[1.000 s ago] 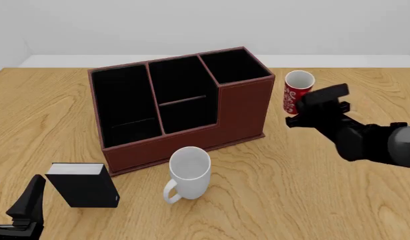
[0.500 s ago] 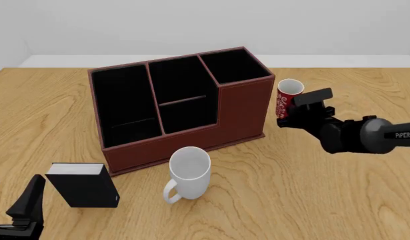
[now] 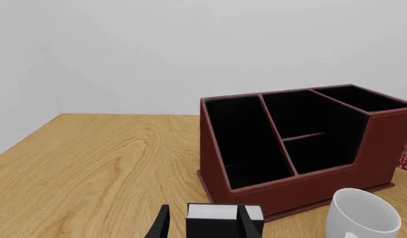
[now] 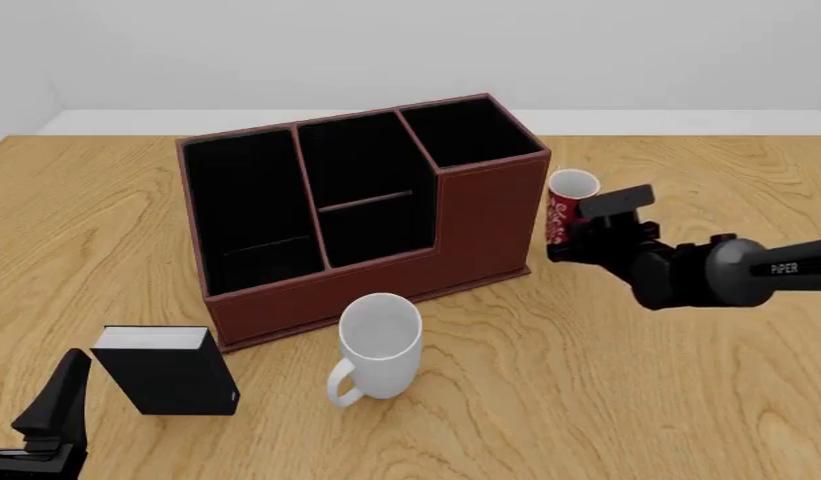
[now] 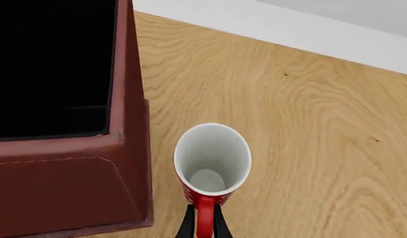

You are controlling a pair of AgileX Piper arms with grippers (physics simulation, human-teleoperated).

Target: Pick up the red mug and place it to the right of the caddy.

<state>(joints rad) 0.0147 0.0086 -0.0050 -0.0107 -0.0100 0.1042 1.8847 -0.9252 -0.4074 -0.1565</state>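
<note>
The red mug (image 4: 566, 204) stands upright just right of the caddy (image 4: 370, 210), close to its tall end and low over the table. My right gripper (image 4: 586, 228) is shut on the mug's handle. In the right wrist view the red handle (image 5: 204, 218) sits pinched between the two fingers (image 5: 188, 224), with the mug's white inside (image 5: 213, 159) facing up beside the caddy's wall (image 5: 71, 183). I cannot tell whether the mug's base touches the table. My left gripper (image 4: 47, 420) rests open at the near left corner, holding nothing.
A plain white mug (image 4: 379, 345) stands in front of the caddy. A small black book (image 4: 163, 370) stands near the left gripper, also in the left wrist view as the black book (image 3: 223, 218). Bare wood lies right of the red mug.
The right gripper has carried the red mug left and down, from farther right and higher to close beside the caddy's right end. The left arm has not moved.
</note>
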